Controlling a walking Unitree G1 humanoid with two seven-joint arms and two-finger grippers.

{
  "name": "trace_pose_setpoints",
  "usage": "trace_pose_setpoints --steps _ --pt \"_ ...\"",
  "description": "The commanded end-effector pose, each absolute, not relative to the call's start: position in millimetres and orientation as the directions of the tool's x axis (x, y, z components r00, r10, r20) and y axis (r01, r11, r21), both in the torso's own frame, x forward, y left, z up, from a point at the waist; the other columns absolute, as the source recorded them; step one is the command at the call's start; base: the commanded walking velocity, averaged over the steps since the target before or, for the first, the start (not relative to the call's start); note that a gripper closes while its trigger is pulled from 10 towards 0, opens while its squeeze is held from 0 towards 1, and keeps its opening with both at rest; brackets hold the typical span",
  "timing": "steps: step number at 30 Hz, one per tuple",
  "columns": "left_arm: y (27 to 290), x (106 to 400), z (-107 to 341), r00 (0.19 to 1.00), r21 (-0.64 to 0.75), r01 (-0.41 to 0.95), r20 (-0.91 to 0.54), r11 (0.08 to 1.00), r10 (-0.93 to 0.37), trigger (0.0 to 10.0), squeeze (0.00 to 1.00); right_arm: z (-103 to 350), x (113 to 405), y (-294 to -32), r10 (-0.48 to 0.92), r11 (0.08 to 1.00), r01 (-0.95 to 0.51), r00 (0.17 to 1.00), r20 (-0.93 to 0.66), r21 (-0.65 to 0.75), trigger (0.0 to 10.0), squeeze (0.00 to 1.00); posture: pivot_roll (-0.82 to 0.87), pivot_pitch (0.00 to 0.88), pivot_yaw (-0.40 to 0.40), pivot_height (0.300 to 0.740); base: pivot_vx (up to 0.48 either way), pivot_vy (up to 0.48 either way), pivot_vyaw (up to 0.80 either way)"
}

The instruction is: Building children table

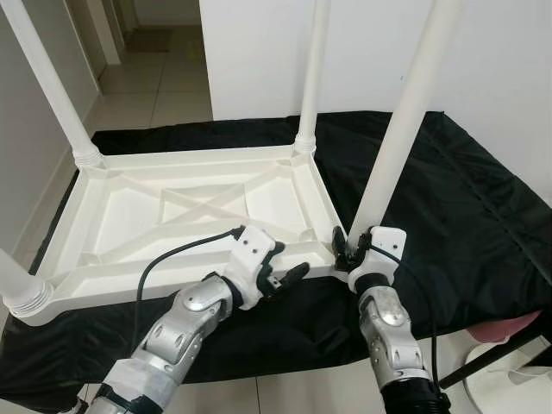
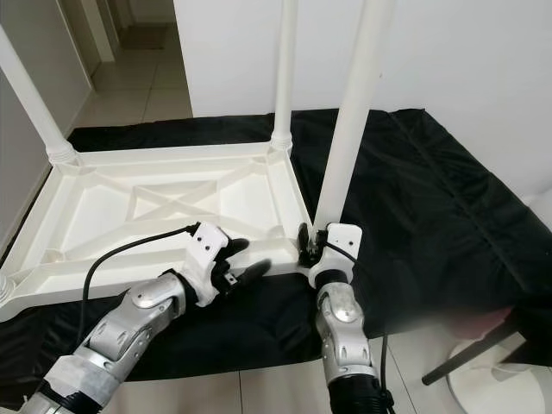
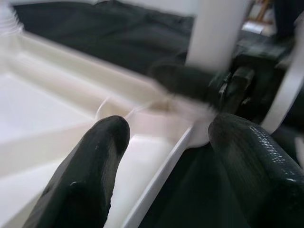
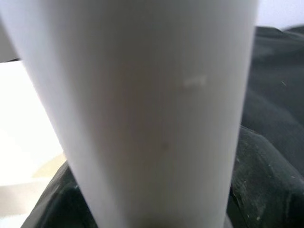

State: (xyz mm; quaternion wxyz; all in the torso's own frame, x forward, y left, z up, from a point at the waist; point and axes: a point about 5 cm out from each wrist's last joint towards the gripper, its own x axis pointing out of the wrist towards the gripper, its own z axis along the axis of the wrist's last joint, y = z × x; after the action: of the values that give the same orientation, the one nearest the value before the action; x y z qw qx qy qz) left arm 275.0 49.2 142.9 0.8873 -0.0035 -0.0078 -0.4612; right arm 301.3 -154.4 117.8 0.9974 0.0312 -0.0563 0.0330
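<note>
surface: black cloth [image 1: 448, 198] on raised table; on cloth: upturned white table [image 1: 172, 207]

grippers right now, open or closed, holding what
Left gripper: open, holding nothing, at the near rim of the upturned tabletop.
Right gripper: closed on the near-right table leg, at its base.

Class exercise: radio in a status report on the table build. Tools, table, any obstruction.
Right tool shut on near-right leg at its base. Left tool open over tabletop edge. Tabletop upside down on black sheet. Nothing seen in the way.
</note>
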Motion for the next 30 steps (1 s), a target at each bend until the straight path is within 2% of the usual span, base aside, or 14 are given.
trace_pose_setpoints --steps 1,5,6,15,17,18,19,22,23,30 --pt "46 268 141 0.505 0.0 0.863 0.011 0.505 -0.863 10.0 0.0 117 299 -157 0.081 0.994 -0.089 0.99 0.12 0.065 10.0 0.0 -0.06 0.0 0.007 0.74 0.0 0.0 0.0" --pt "44 265 137 0.489 0.003 0.872 -0.002 0.489 -0.872 10.0 0.0 120 300 -160 0.189 0.981 -0.194 0.973 0.132 0.03 10.0 0.0 -0.07 0.0 0.016 0.74 0.0 0.0 0.0" --pt "43 263 136 0.477 0.009 0.879 -0.009 0.477 -0.879 10.0 0.0 122 302 -158 0.264 0.964 -0.267 0.955 0.135 0.007 10.0 0.0 -0.07 0.0 0.018 0.74 0.0 0.0 0.0" --pt "41 262 138 0.474 0.029 0.88 -0.022 0.474 -0.88 10.0 0.0 130 310 -159 0.465 0.885 -0.46 0.879 0.109 -0.068 10.0 0.0 -0.06 0.0 0.004 0.74 0.0 0.0 0.0" --pt "41 262 138 0.474 0.029 0.88 -0.022 0.474 -0.88 10.0 0.0 130 310 -159 0.465 0.885 -0.46 0.879 0.109 -0.068 10.0 0.0 -0.06 0.0 0.004 0.74 0.0 0.0 0.0" --pt "41 260 137 0.474 0.035 0.88 -0.03 0.473 -0.88 10.0 0.0 132 311 -161 0.496 0.868 -0.489 0.863 0.099 -0.088 8.5 0.0 -0.05 0.0 0.001 0.74 0.0 0.0 0.0" --pt "40 260 136 0.474 0.038 0.88 -0.034 0.473 -0.88 10.0 0.0 132 312 -163 0.51 0.859 -0.501 0.855 0.093 -0.103 1.6 0.0 -0.04 0.0 -0.004 0.74 0.0 0.0 0.0" --pt "40 259 136 0.475 0.041 0.88 -0.037 0.473 -0.879 10.0 0.0 132 313 -166 0.523 0.851 -0.512 0.848 0.087 -0.119 1.6 0.0 -0.04 0.0 -0.006 0.74 0.0 0.0 0.0" --pt "40 259 136 0.479 0.035 0.877 -0.032 0.478 -0.877 10.0 0.0 132 313 -167 0.523 0.85 -0.513 0.848 0.085 -0.116 0.0 0.0 -0.04 0.0 -0.008 0.74 0.0 0.0 0.0" --pt "40 262 139 0.498 0.03 0.867 -0.02 0.497 -0.867 10.0 0.0 130 316 -168 0.481 0.877 -0.478 0.872 0.095 -0.05 0.0 0.0 -0.04 0.0 -0.013 0.74 0.0 0.0 0.0"
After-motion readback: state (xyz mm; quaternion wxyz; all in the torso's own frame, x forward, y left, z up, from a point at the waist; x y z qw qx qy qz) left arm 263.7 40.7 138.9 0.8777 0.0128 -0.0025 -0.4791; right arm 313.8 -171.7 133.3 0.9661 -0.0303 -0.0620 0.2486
